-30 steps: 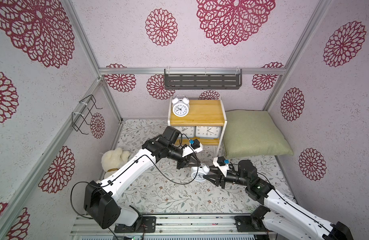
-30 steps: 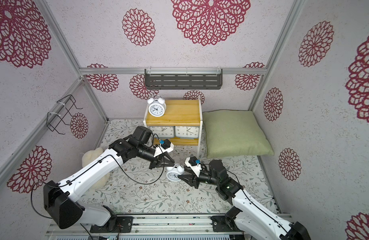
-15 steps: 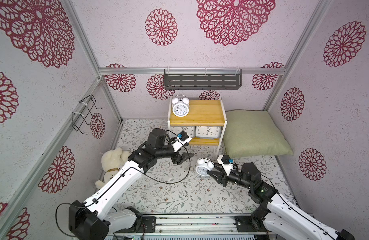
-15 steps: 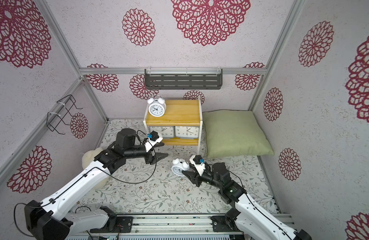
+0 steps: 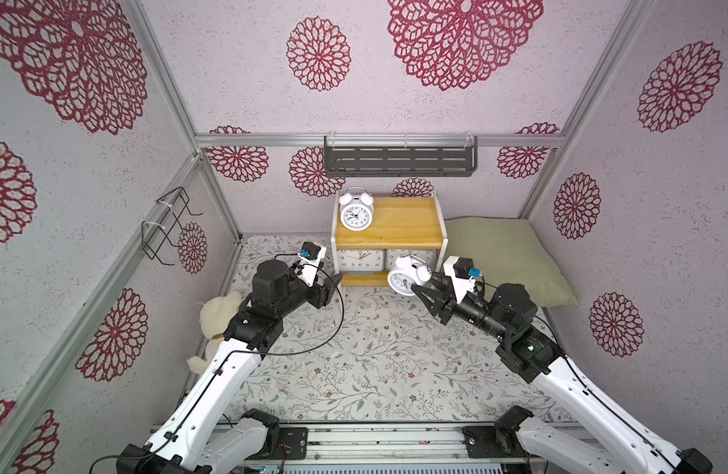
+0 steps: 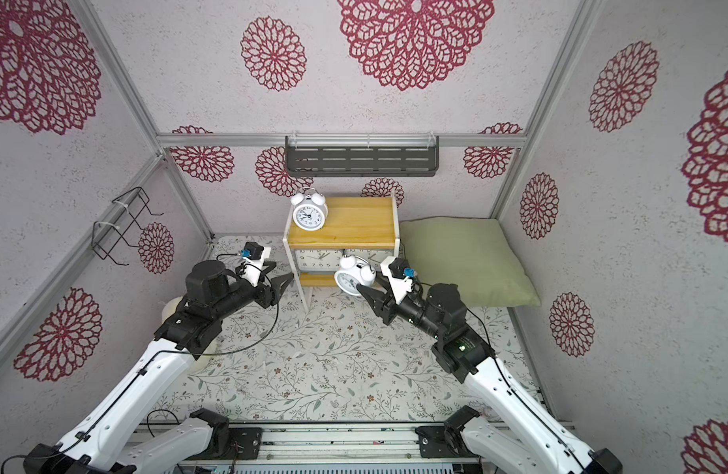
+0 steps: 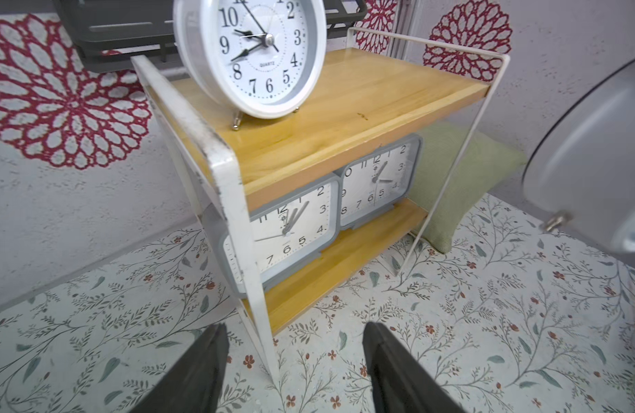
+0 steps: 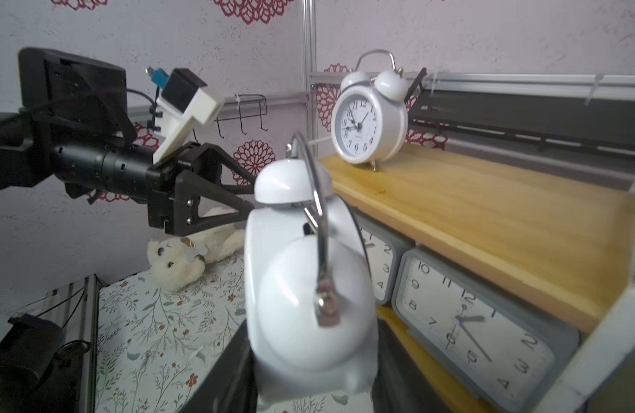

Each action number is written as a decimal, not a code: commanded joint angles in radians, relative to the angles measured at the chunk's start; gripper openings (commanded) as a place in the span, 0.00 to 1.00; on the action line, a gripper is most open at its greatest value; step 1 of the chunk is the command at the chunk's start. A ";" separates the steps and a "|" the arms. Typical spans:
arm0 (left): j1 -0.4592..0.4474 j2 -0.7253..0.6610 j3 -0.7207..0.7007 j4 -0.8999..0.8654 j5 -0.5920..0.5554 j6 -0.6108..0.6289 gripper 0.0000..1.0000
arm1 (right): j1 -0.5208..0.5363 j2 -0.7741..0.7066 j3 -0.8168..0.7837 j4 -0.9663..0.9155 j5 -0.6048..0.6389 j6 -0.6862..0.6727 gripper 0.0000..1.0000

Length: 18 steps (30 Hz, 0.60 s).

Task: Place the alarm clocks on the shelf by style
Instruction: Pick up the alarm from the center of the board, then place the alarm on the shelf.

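Four clocks: two round white twin-bell ones and two flat grey ones, all on or close to the shelf.
Top board: one round clock stands upright at the left end, with its dial facing the arms.
Lower board: the left grey clock and the right grey clock stand side by side, dials forward.
Held clock: the second round clock hangs tilted above the bench, just in front of the right half of the lower board. In both top views it hides part of the right grey clock.
Right claw: clamped on the body of the second round clock, with a finger on either side in the right wrist view.
Left claw: fingers apart and empty, raised off the bench just beside the shelf's front left leg.
Bench: it has a floral cover. A green pillow lies against the right side of the shelf. A plush toy lies beside the left arm, near the wall.
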 commanded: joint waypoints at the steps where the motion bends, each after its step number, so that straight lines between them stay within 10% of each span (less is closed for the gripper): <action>1: 0.022 0.039 0.016 0.050 0.015 -0.023 0.65 | -0.027 0.041 0.127 0.027 -0.003 -0.027 0.24; 18: 0.091 0.173 0.097 0.121 0.133 0.002 0.53 | -0.211 0.425 0.624 -0.161 -0.090 0.024 0.23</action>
